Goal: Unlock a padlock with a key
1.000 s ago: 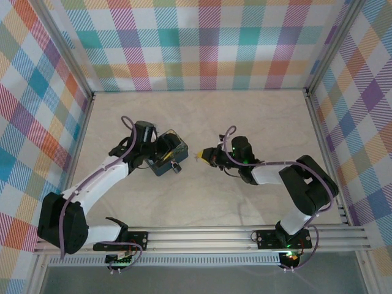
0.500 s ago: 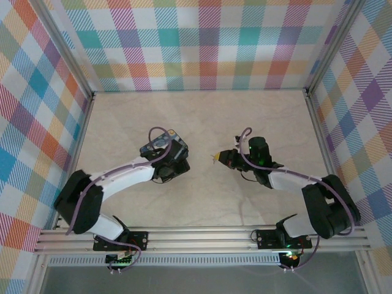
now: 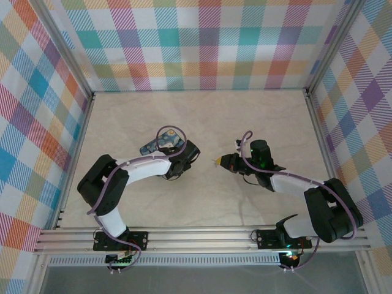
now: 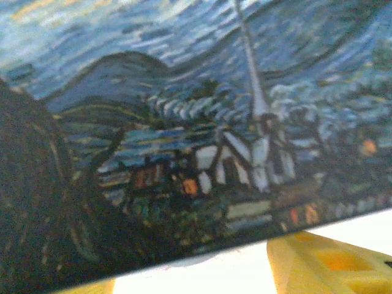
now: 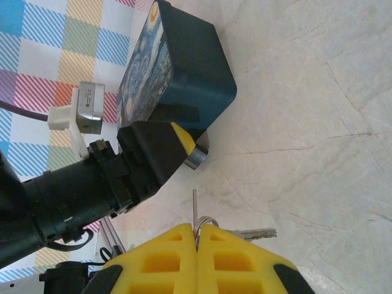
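- Padlock, which I took the small grey metal stub to be, lay on the table against the lower corner of the tin, just beside a fingertip of the left gripper. Its shackle was hidden.
- The left gripper's yellow fingers stood spread and released, with nothing visibly pinched between them.
- The right gripper was clenched on the key by its thin wire ring. The blade stuck out sideways, near the padlock but apart from it.
- By my reading the task was early. The key was in hand, but lining it up, inserting it, turning it and freeing the shackle were all left.
- The padlock looked like a blunt, dull steel cylinder, and the key was flat, thin and silvery.
- The tin was a rounded rectangular box with glossy dark teal sides and a swirly painted lid.
- The table was smooth, pale and marble-veined.
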